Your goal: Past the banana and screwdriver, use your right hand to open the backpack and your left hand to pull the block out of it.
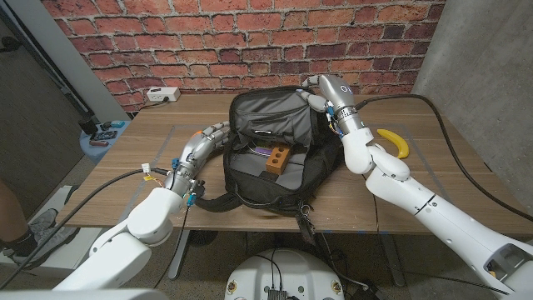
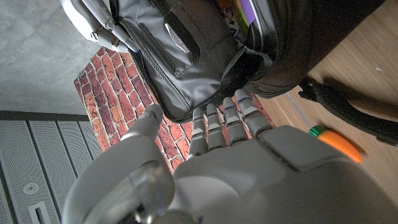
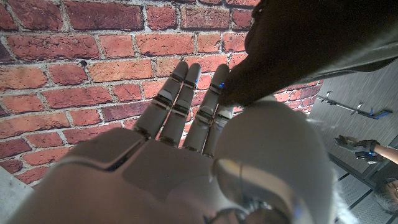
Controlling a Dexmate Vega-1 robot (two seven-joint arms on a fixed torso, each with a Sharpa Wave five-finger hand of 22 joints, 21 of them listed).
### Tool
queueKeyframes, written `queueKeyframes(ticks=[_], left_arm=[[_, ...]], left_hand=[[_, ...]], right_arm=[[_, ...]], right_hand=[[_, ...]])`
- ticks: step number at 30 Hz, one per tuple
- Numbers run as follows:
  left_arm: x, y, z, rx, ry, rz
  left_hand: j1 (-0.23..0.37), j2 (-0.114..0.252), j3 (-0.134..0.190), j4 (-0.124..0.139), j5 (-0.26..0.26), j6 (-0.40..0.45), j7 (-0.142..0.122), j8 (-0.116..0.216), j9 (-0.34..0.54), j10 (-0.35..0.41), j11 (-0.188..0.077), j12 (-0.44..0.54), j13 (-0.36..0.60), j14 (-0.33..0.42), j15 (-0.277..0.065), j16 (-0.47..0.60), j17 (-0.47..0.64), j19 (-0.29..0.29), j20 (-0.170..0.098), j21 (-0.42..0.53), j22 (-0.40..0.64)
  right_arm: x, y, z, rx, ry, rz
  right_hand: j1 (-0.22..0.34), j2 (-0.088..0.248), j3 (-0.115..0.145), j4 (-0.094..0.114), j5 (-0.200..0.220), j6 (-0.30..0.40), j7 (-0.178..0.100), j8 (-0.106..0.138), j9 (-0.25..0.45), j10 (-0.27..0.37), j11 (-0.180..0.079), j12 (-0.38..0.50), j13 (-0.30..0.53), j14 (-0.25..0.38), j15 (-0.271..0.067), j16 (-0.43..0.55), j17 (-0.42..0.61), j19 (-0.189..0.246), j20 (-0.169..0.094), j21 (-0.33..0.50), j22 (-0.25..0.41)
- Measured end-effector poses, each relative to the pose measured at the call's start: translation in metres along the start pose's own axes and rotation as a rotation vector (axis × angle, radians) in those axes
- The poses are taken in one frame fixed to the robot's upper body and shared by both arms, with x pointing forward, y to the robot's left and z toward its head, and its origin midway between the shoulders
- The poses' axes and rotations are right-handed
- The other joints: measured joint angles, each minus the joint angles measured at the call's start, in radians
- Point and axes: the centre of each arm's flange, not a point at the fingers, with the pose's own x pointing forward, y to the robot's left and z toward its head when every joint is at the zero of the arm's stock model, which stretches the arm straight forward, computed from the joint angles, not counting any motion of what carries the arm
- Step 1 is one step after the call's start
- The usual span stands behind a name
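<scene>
Already the backpack (image 1: 271,150) is held open: its top flap is gripped by the right hand (image 1: 319,93). The block (image 1: 277,159) is seen inside, untouched. The left hand (image 1: 212,136), fingers released, is kept beside the opening; pulling remains.

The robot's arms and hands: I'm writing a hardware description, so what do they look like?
Both arms are smooth white rounded shells with silver-grey jointed wrists. A black cable runs along each arm. The left hand and right hand are grey and white, with segmented metallic fingers showing small blue marks. Coloured wires show at the left wrist.
</scene>
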Motion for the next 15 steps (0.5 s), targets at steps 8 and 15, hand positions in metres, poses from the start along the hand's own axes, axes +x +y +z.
queueKeyframes(ticks=[8,15], left_arm=[[-0.003,-0.010,0.005,0.005,0.005,-0.031],[-0.002,-0.016,0.011,0.015,0.004,-0.057]], left_hand=[[0.006,-0.002,-0.003,-0.003,0.008,0.009,0.002,0.000,0.000,0.008,0.002,0.004,0.005,0.005,0.005,0.004,0.004,0.000,0.000,0.000,0.000],[0.009,0.002,-0.003,-0.003,0.008,0.011,0.004,0.000,0.000,0.014,0.007,0.007,0.005,0.009,0.002,0.008,0.005,0.004,0.004,0.000,0.000]], right_arm=[[0.002,0.000,-0.002,0.014,0.004,-0.009],[0.003,0.000,-0.004,0.024,0.006,-0.013]], right_hand=[[0.000,0.000,-0.004,0.004,0.000,0.000,0.000,0.000,0.000,0.000,0.000,-0.004,0.000,0.000,0.000,0.000,0.000,0.000,0.000,0.000,0.000],[0.000,0.000,-0.004,0.004,0.000,0.000,0.000,0.000,0.000,0.000,0.000,-0.004,0.004,0.000,0.000,-0.006,0.000,0.000,0.000,0.000,0.000]])
